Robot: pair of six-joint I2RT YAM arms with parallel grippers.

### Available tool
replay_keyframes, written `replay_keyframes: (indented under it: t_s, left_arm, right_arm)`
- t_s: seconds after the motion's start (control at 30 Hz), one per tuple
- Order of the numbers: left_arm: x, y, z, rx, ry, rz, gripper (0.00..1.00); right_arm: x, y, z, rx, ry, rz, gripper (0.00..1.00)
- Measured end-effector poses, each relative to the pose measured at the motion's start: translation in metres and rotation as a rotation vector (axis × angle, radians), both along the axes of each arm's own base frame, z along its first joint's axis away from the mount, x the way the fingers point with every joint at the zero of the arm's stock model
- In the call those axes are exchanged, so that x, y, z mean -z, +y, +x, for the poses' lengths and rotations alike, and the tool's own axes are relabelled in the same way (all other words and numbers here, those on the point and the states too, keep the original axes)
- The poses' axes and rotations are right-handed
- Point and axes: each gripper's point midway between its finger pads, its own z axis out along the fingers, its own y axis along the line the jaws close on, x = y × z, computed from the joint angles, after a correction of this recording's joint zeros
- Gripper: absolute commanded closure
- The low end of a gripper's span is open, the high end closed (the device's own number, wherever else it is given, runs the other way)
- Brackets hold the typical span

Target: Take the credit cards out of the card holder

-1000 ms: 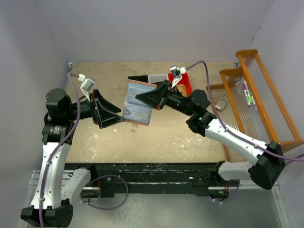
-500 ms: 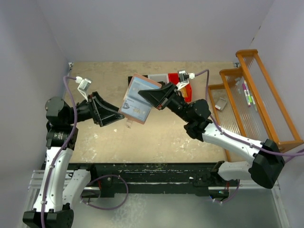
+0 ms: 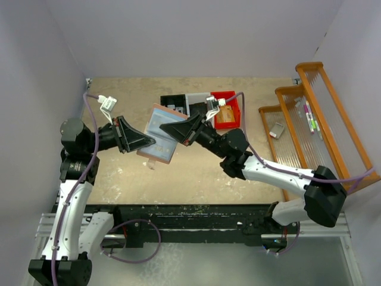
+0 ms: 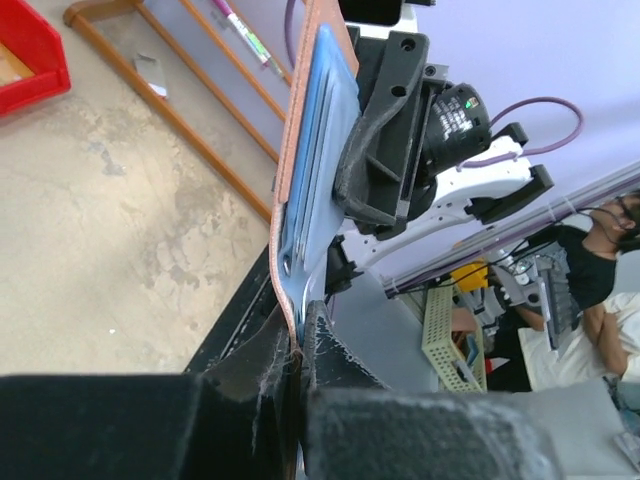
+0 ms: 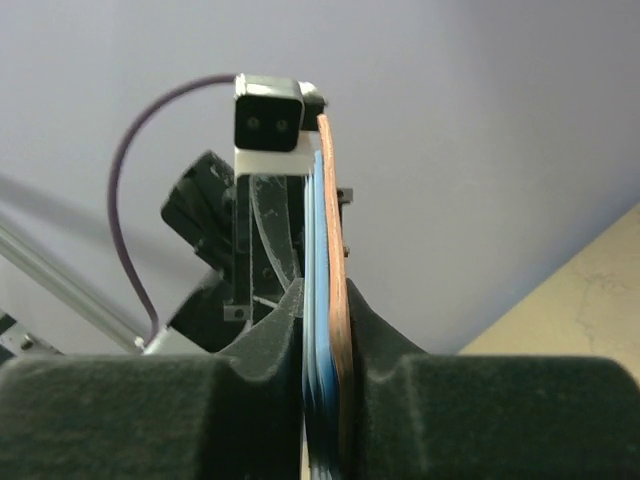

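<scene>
The card holder (image 3: 159, 140) hangs unfolded in the air above the table's middle, salmon-pink outside, blue-grey inside facing up, snap tab (image 3: 150, 164) dangling. My left gripper (image 3: 151, 142) is shut on its left edge; in the left wrist view the jaws pinch the holder (image 4: 300, 200) at its lower rim, gripper (image 4: 297, 345). My right gripper (image 3: 171, 130) clamps the opposite edge; in the right wrist view its fingers press both faces of the holder (image 5: 328, 250), gripper (image 5: 326, 335). I cannot tell the credit cards apart from the slot layers.
Black (image 3: 172, 101), grey (image 3: 194, 99) and red (image 3: 227, 113) bins stand at the back of the table. A wooden rack (image 3: 315, 128) with pens fills the right side, with a small grey object (image 3: 277, 130) beside it.
The right arm carried the holder left and toward the left gripper. The left gripper, open a second ago, has shut on the holder's left edge.
</scene>
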Motion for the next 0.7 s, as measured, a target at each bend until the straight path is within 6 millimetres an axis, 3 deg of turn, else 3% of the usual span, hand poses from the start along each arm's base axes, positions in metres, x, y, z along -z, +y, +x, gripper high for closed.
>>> replay_keyframes:
  t_s: [0.1,0.17,0.3,0.4,0.6,0.7]
  left_arm:
    - [0.003,0.001,-0.001,0.004,-0.014,0.039,1.0]
    - [0.002,0.002,0.001,0.0,-0.045,0.079,1.0]
    - [0.003,0.005,0.002,0.006,-0.111,0.165,1.0]
    - [0.013,0.008,0.005,0.025,-0.117,0.227,1.0]
    - [0.041,0.011,0.006,0.065,-0.047,0.295,1.0]
    - [0.045,0.013,0.001,0.073,-0.04,0.319,1.0]
  right_arm:
    - [0.008,-0.002,0.002,-0.026,-0.008,-0.064,0.43]
    - [0.004,-0.007,0.008,-0.061,-0.04,-0.125,0.36]
    - [-0.015,-0.014,0.016,-0.163,-0.172,-0.274,0.33]
    - [-0.019,-0.008,0.007,-0.268,-0.257,-0.384,0.32]
    - [0.022,0.0,-0.007,-0.427,-0.274,-0.538,0.3]
    - [0.041,0.003,-0.003,-0.46,-0.26,-0.599,0.38]
